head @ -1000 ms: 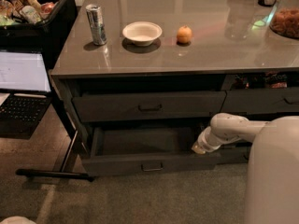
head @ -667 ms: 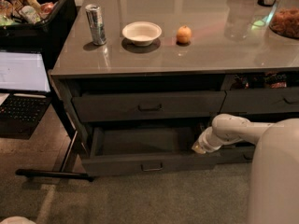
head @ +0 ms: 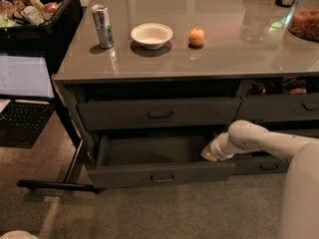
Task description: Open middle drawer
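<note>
Cream-looking gripper (head: 210, 155) at grey middle drawer (head: 152, 156)

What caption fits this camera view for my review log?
Robot hand at the right end of the pulled-out middle drawer, under a counter holding can, bowl and fruit.

Gripper (head: 209, 155) low, ctr-right of view; arm (head: 261, 139) outstretched, angled down.

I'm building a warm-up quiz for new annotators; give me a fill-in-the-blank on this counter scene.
Between the can and the fruit stands a white ___.
The gripper is at the ___ end of the open drawer.
Left of the counter, a ___ shows a lit screen.
Missing: bowl; right; laptop.
</note>
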### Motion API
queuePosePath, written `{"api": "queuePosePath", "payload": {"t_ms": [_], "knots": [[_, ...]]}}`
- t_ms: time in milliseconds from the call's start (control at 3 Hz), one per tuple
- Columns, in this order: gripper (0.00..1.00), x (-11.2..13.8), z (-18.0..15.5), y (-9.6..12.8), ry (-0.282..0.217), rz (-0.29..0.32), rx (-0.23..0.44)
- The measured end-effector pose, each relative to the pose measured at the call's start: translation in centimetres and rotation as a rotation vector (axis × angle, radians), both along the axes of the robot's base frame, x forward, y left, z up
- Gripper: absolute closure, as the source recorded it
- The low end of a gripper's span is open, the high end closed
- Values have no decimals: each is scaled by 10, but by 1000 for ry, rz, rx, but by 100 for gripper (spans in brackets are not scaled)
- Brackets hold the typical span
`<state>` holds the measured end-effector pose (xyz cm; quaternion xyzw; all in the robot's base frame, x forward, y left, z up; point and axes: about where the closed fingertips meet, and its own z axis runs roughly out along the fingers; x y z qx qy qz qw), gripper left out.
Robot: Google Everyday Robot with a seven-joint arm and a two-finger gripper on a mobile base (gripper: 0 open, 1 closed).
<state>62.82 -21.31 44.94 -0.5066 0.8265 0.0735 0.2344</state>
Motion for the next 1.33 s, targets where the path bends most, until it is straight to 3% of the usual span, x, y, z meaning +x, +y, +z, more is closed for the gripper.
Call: {"api": "queuePosePath", "payload": {"t_ms": [667, 1333], "knots": [[100, 6, -18, 14, 16, 48, 30], [58, -3, -35, 6, 52, 77, 46]]}}
